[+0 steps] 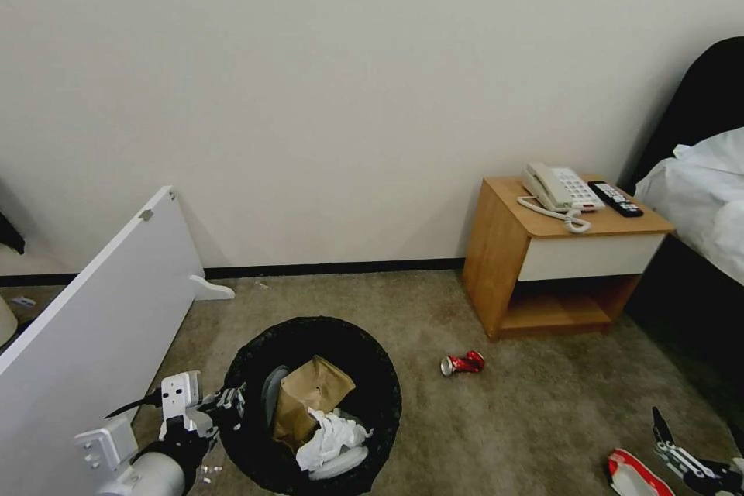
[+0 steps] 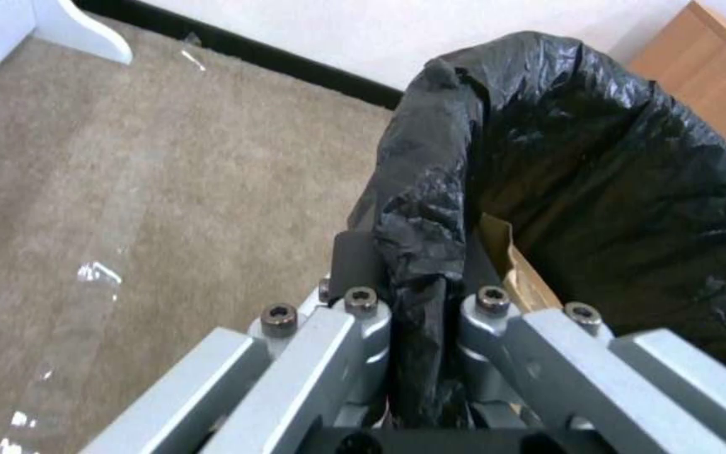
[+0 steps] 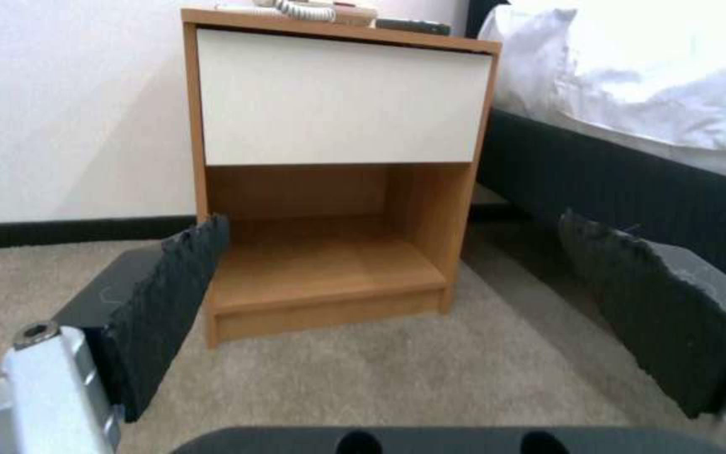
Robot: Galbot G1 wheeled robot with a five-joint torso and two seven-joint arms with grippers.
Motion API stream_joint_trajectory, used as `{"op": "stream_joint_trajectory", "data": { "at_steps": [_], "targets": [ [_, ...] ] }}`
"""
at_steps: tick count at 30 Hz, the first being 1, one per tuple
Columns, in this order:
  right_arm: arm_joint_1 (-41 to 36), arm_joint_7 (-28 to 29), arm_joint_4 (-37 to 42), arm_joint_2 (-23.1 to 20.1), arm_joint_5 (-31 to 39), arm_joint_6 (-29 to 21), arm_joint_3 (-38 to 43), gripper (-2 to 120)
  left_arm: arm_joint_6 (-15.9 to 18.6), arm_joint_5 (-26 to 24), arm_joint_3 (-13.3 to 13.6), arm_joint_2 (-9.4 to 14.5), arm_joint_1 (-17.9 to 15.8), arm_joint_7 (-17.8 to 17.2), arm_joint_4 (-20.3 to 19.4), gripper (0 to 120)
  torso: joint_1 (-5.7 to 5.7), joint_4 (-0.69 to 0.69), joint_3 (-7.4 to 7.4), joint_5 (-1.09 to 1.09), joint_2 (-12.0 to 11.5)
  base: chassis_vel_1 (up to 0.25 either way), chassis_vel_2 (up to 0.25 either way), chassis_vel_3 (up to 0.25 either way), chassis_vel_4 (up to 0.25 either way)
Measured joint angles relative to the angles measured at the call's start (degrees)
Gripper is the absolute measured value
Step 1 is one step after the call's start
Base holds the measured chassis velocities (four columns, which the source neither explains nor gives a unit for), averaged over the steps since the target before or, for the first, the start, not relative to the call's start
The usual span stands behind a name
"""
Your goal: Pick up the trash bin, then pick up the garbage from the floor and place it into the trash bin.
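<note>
The trash bin (image 1: pixel 256 442), lined with a black bag, sits low on the left over the floor (image 1: pixel 511 418). Inside it lie a brown paper bag (image 1: pixel 310 395), crumpled white tissue (image 1: pixel 329 438) and pale slippers (image 1: pixel 271 391). My left gripper (image 1: pixel 226 403) is shut on the bin's near-left rim; in the left wrist view its fingers (image 2: pixel 363 315) pinch the bag-covered rim (image 2: pixel 430 208). A crushed red can (image 1: pixel 463 363) lies on the carpet to the right of the bin. A red-white snack packet (image 1: pixel 635 474) lies at the bottom right, beside my open right gripper (image 1: pixel 694 442), whose pads (image 3: pixel 170 284) stand wide apart.
A white board (image 1: pixel 93 325) leans at the left, close to the left arm. A wooden nightstand (image 1: pixel 558 263) with a phone (image 1: pixel 558 187) and a remote (image 1: pixel 616 198) stands by the wall, and a bed (image 1: pixel 697 194) is at the right. Open carpet lies between bin and nightstand.
</note>
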Motion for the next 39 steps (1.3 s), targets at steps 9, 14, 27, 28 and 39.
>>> {"op": "stream_joint_trajectory", "data": {
  "at_steps": [9, 14, 27, 28, 39],
  "targets": [
    [0.20, -0.05, -0.30, -0.32, 0.00, 0.04, 0.10, 100, 0.00, -0.14, -0.15, 0.06, -0.03, -0.02, 0.00, 4, 0.00, -0.02, 0.00, 0.01, 0.00, -0.109, 0.092, 0.095, -0.104],
    [0.60, 0.32, -0.84, -0.71, -0.35, 0.13, 0.47, 100, 0.00, -0.16, -0.15, 0.04, -0.04, -0.02, 0.00, 4, 0.00, -0.01, 0.00, 0.00, 0.00, -0.106, 0.101, 0.102, -0.088],
    [-1.69, 5.85, -2.66, -9.63, -3.58, -6.78, 2.06, 100, 0.00, -0.40, -0.29, 0.39, -0.34, -0.03, 0.00, 4, 0.00, -0.01, -0.01, -0.01, 0.00, -0.024, 0.031, 0.026, -0.032],
    [-2.12, 5.64, -2.88, -10.64, -3.47, -7.49, 2.29, 100, 0.00, -0.42, -0.29, 0.40, -0.39, -0.03, 0.00, 4, 0.00, -0.01, 0.00, -0.03, 0.00, 0.000, 0.000, 0.000, 0.000],
    [-3.58, 3.76, -9.61, -16.39, -2.82, -13.12, -0.43, 100, 0.04, -0.73, -0.12, 0.61, -1.19, -0.02, 0.00, 4, 0.00, -0.01, 0.00, 0.00, 0.00, 0.000, 0.000, 0.000, 0.000]
  ]
}}
